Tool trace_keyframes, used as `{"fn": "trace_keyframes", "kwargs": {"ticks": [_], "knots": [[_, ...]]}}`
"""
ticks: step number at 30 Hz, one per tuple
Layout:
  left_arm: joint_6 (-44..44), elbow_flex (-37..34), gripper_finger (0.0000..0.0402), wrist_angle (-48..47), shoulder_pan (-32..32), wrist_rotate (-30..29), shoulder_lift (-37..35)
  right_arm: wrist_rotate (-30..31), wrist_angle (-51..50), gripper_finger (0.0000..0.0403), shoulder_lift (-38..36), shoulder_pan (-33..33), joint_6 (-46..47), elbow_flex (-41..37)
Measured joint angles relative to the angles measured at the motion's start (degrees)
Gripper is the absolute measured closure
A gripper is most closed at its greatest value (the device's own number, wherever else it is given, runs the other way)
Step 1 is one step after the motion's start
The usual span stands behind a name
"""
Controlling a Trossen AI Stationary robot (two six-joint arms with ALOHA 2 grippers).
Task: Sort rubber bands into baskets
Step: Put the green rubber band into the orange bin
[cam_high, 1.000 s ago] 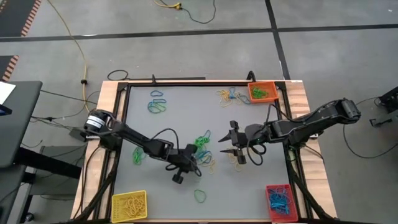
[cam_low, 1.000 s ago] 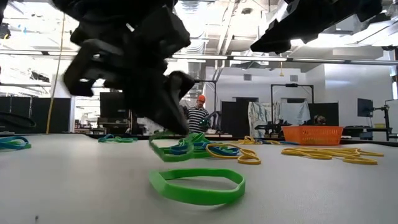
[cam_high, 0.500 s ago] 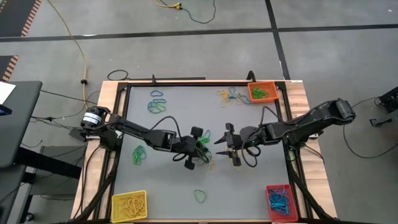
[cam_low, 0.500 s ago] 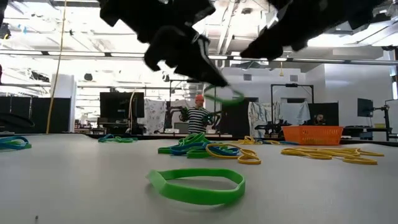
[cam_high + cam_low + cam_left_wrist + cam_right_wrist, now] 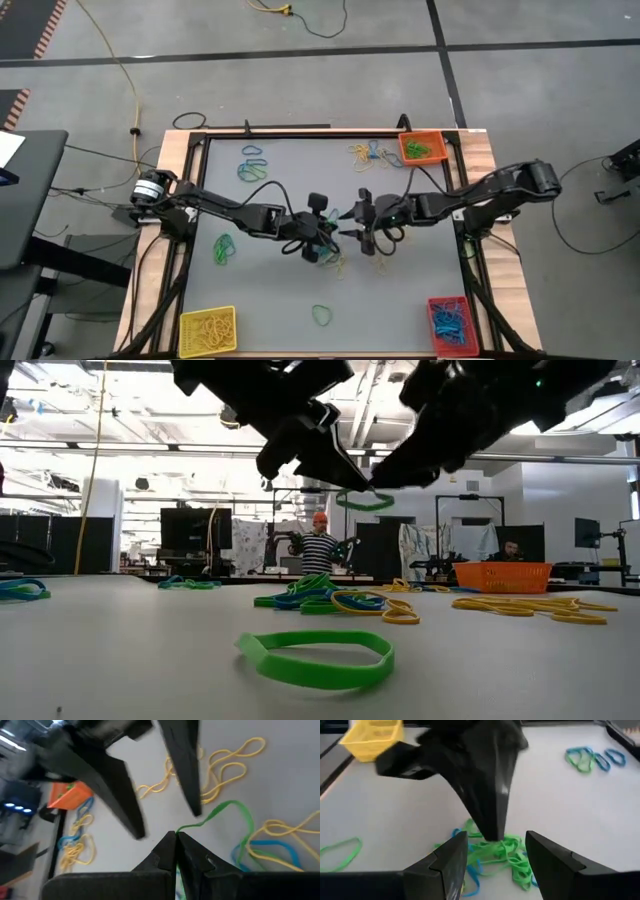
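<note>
Pale grey counter (image 5: 290, 190) inside a light wood frame (image 5: 485, 160), and colour is scattered all over it. Both arms are dark, nearly black, and the left gripper (image 5: 176, 836) has a bright green rubber band (image 5: 235, 812) pinched in its black fingers (image 5: 165, 851). Near the right gripper (image 5: 358, 228), a tangle of green, blue and yellow bands (image 5: 330, 255). An orange basket (image 5: 423, 148) holds green loops, a red basket (image 5: 448, 322) holds blue ones, and a yellow basket (image 5: 208, 329) holds yellow. Beside the orange basket lie yellow and blue bands (image 5: 366, 155). In the low view a lone green loop (image 5: 316, 657) lies up front, and a person (image 5: 317, 547) beyond the counter wears black-and-white stripes.
</note>
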Motion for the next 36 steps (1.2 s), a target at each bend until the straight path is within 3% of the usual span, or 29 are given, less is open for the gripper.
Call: {"fn": "trace_keyframes", "kwargs": {"ticks": [9,14,19,30,36], "knots": [[1.25,0.00,0.0401,0.20,0.21,-1.97,0.00,-0.98,2.14,0.0174,4.91,-2.22,2.34,-0.02],[1.25,0.00,0.0401,0.06,0.33,-2.82,0.00,-1.81,2.84,0.0193,5.00,-2.48,2.64,0.00],[1.25,0.00,0.0401,-0.02,0.33,-3.07,0.00,-1.79,2.79,0.0239,5.00,-2.51,2.69,0.00],[0.22,0.00,0.0401,-1.82,0.33,-4.40,0.00,-1.78,2.40,0.0381,4.98,-2.79,1.78,0.00],[-0.53,0.00,0.0401,-1.81,0.33,-4.53,0.00,-1.78,2.18,0.0384,4.98,-3.14,1.31,0.00]]}}
